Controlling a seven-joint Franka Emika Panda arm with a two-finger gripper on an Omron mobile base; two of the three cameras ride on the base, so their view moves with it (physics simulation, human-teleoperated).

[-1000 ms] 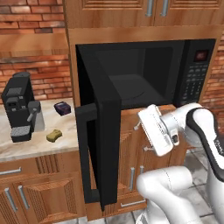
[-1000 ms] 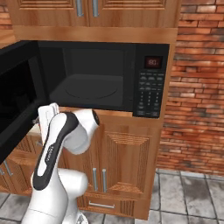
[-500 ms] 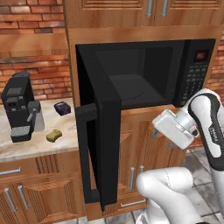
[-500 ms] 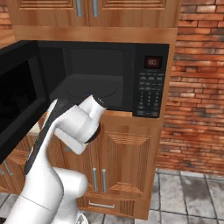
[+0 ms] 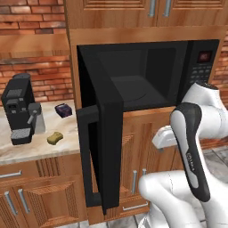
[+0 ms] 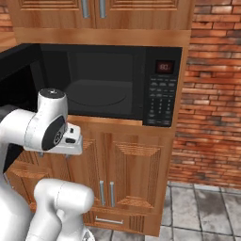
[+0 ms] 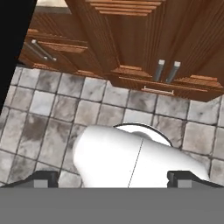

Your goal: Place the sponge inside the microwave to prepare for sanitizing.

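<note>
open microwave door (image 5: 100, 133) stands between arm (image 5: 193, 147) and sponge (image 5: 54, 138).

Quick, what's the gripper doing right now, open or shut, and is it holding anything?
Gripper: open, fingers spread wide, holding nothing; it faces the floor tiles. The sponge lies on the counter.

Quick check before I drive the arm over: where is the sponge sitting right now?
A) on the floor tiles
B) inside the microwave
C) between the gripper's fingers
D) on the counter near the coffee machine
D: the sponge lies on the counter by the coffee machine, left of the open microwave.
</note>
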